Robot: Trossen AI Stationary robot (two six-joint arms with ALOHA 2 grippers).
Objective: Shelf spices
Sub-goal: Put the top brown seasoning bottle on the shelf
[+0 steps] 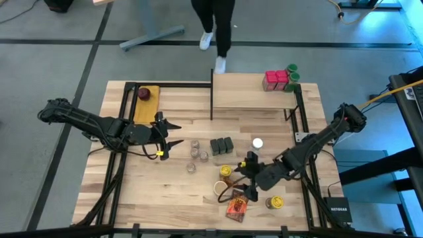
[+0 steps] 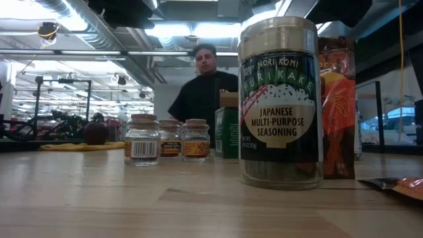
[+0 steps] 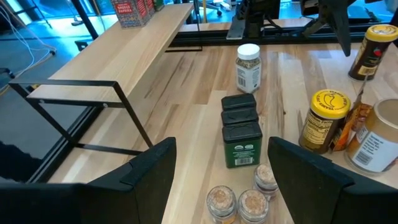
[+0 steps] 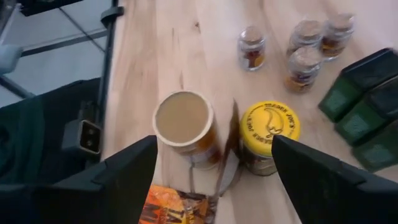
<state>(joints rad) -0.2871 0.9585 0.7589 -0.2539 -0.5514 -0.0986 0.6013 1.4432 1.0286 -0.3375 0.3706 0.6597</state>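
Observation:
My left gripper is open, left of several small cork-lidded jars and three dark tins. In its wrist view the left gripper looks over those jars and tins. My right gripper is open beside a yellow-lidded jar and a tan-lidded jar. In its wrist view the right gripper hovers near both the tan-lidded jar and the yellow-lidded jar. The shelf carries red boxes and green-lidded jars at its right end.
A white-lidded jar stands right of the tins. An orange packet and another yellow-lidded jar lie near the table's front edge. A dark red round thing on a yellow pad sits far left. A person stands beyond the table.

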